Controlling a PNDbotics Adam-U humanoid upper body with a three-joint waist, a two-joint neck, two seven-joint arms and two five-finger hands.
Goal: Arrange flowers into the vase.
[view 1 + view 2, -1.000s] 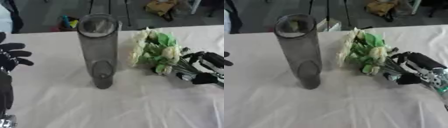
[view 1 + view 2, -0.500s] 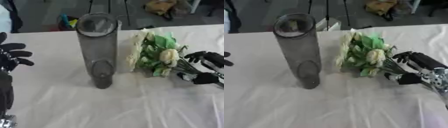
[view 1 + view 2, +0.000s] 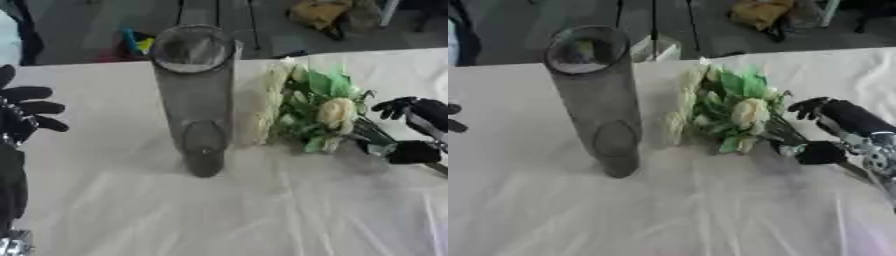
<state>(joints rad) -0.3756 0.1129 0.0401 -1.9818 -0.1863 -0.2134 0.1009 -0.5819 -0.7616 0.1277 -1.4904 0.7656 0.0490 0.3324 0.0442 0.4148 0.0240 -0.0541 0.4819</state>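
A tall clear glass vase (image 3: 196, 95) stands upright on the white tablecloth, left of centre, with nothing in it. To its right a bunch of cream flowers with green leaves (image 3: 728, 110) lies on the cloth, heads pointing toward the vase. My right hand (image 3: 838, 131) is open round the stems at the right edge. My left hand (image 3: 19, 120) rests at the left edge with fingers spread, apart from the vase.
The table's far edge (image 3: 96, 66) runs behind the vase, with a dark floor and coloured clutter beyond it. Bare white cloth (image 3: 227, 215) fills the front of the table.
My right hand has barely moved, and the bunch of flowers still lies with its heads toward the vase. The vase and my left hand have stayed put.
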